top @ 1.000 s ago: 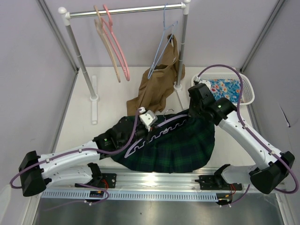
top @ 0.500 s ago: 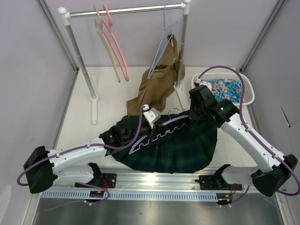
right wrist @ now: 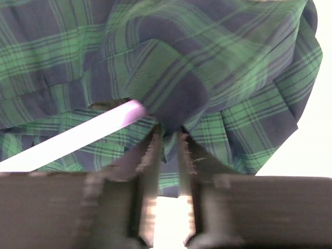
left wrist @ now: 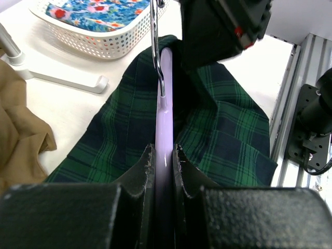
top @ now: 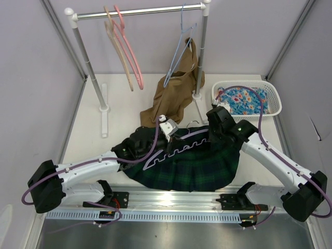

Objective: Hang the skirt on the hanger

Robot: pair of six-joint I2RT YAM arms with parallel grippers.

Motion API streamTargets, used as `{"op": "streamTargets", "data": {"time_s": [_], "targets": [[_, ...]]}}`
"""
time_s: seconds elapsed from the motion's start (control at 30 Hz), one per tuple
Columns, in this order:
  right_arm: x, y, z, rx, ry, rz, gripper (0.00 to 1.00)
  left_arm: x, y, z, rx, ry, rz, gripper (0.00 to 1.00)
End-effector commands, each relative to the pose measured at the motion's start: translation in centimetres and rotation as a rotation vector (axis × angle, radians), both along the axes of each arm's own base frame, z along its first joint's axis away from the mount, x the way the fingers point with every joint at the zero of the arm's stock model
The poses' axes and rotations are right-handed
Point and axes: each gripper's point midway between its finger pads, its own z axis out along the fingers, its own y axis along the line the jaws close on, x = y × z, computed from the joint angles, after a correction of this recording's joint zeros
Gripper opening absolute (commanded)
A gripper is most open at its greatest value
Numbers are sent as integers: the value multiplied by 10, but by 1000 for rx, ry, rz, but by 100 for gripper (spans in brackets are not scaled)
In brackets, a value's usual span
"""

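Observation:
The green and navy plaid skirt (top: 199, 163) lies spread at the table's front middle. The lavender hanger (top: 174, 147) with its wavy bar lies across the skirt's top. My left gripper (top: 167, 136) is shut on the hanger's bar (left wrist: 163, 150), whose metal hook (left wrist: 155, 46) points away. My right gripper (top: 213, 136) is opening at a fold of the skirt (right wrist: 179, 111) at its upper right edge, right beside the hanger's end (right wrist: 104, 124), which pokes under the cloth there.
A tan-brown garment (top: 174, 96) on a thin blue hanger (top: 181, 44) hangs from the rack (top: 140, 11) behind, with pink and tan hangers (top: 124, 46). A white basket (top: 275, 106) holding blue floral cloth stands at the back right. The rack's foot (left wrist: 67, 80) lies near the skirt.
Both grippers moved a little: the left arm pushed the hanger rightward and forward, the right gripper came down and toward the front with the skirt's edge, uncovering the basket.

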Motion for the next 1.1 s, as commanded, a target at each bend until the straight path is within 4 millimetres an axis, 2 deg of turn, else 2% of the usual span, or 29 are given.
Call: {"op": "streamTargets", "data": {"time_s": [0.0,0.03,0.17,0.2,0.37,0.47,0.73,0.9,1.07], "targets": [[5,11,18,91,-89,16,36,-1,-10,30,-93,-43,-39,0],[4,13,20,103,-97,30,42,0,-10,27,-87,-39,-40,0],[1,22,46,192,-190,79,49,1,-13,19,-74,-20,-42,0],[2,24,46,201,-195,83,49,0,-13,19,-75,-20,-43,0],[-12,43,82,322,-324,190,52,3,-16,14,-69,-8,-41,0],[-21,52,93,367,-373,233,52,3,-18,14,-73,-1,-43,0],[-22,64,73,298,-365,292,52,3,-19,15,-69,-3,-46,0],[-6,62,74,243,-458,369,57,3,-20,13,-60,3,-56,0],[-5,82,80,331,-484,469,58,2,-22,12,-55,14,-64,0]]}}
